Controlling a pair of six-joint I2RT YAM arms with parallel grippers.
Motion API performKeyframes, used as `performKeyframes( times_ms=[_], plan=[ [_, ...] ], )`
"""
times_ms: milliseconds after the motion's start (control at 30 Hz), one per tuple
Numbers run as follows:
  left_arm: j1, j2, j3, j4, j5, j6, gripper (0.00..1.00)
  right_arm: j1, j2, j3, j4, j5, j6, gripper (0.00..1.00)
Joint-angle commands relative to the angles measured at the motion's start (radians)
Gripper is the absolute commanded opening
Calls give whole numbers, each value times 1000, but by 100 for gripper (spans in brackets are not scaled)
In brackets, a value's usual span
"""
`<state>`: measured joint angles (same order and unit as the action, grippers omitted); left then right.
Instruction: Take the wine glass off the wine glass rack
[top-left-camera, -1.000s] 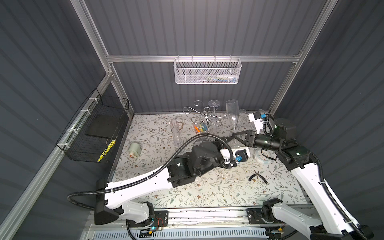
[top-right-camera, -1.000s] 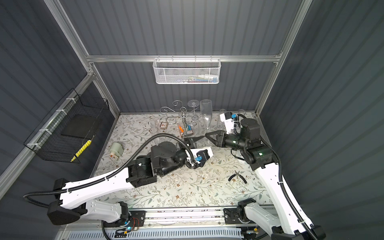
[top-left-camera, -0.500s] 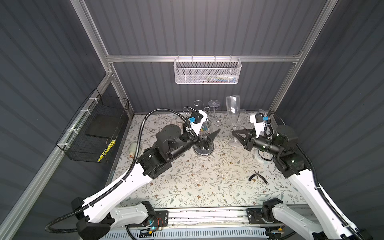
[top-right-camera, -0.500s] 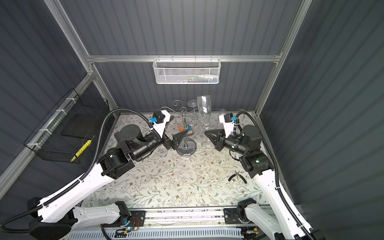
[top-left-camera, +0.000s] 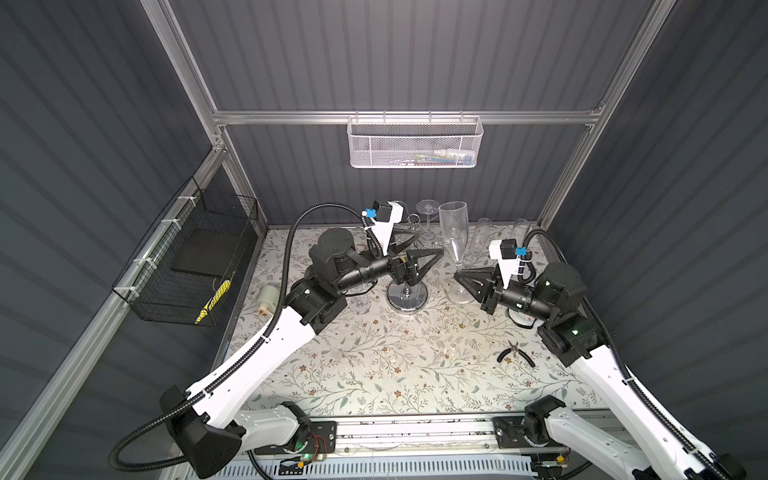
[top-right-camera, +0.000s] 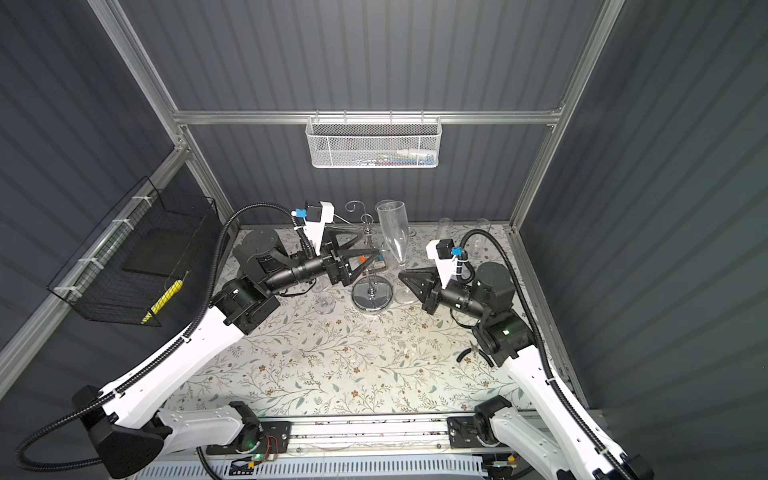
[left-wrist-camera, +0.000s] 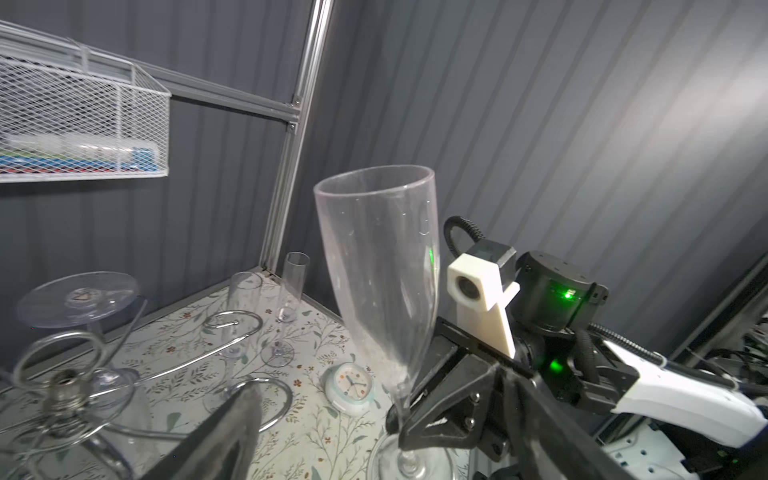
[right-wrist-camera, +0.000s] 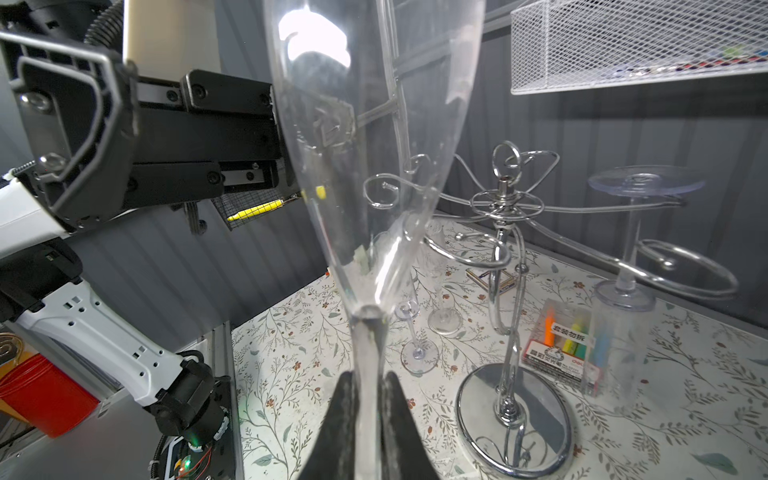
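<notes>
Wine glass (top-left-camera: 455, 232), a tall clear flute, is off the wine glass rack (top-left-camera: 407, 296). It's held upright just right of the rack, w/ the right gripper (top-left-camera: 458, 275) pinched narrow on its stem just below the bowl. The foot is well clear of the floral table cover (top-left-camera: 395, 365). Left gripper (top-left-camera: 428, 244) hovers up by the rack's top, fingers spread wide w/ nothing btwn them, tips aimed at the flute's bowl and near it. Around: a 2nd glass (right-wrist-camera: 646, 183) hangs upside down from a scroll arm on the rack's far side. A highlighter pack (right-wrist-camera: 569, 336) lies just beside the chrome base, and a small clock (left-wrist-camera: 351, 388) sits on the cover near the right arm. Two slim flutes (top-left-camera: 482, 237) stand at the back by the wall, w/ more small glasses (top-left-camera: 360, 306) beside the left arm. Pliers (top-left-camera: 515, 355) lie front right. White mesh basket (top-left-camera: 415, 145) hangs on the back rail, black wire basket (top-left-camera: 187, 257) on the left wall. Nearest things crowding the bowl are the rack's curled arms and the left gripper's fingers. Vs 1 sec ago: the left arm then lay low across mid-table, its gripper by the right gripper's tip and its wrist covering the rack base. Now it's lifted and swung back to rack-top height, w/ the base in plain sight. The right gripper's hold and the flute's spot look abt the same.
</notes>
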<state>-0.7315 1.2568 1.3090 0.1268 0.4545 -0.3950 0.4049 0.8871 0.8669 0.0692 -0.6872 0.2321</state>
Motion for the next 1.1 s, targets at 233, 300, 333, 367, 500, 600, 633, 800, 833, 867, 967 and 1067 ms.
performKeyframes(
  times_ms=[233,300,333,367,500,600,633,800,833,867,967,1067],
  plan=[
    [0,29,-43,193,74,-115,92,97,16,-67,211,52,84,0],
    [0,34,-43,195,63,-124,92,118,19,-73,209,67,75,0],
    [1,36,-45,197,56,-130,91,127,21,-76,210,75,73,0],
    [0,39,-46,204,53,-139,91,135,22,-80,210,82,72,0],
    [-1,53,-55,261,51,-196,89,169,23,-107,239,113,80,0],
    [0,70,-51,274,60,-227,86,187,28,-127,273,126,93,0],
    [0,77,-50,274,65,-234,84,193,30,-130,280,131,96,0],
    [-1,88,-60,303,63,-261,75,210,41,-129,288,143,86,0],
    [0,86,-68,322,56,-272,72,212,42,-129,288,146,84,0],
    [0,84,-75,340,50,-281,68,212,44,-129,290,150,84,0],
    [0,84,-90,372,42,-306,60,216,49,-134,293,156,87,0],
    [0,85,-95,375,44,-316,57,218,49,-137,295,163,87,0]
  ],
)
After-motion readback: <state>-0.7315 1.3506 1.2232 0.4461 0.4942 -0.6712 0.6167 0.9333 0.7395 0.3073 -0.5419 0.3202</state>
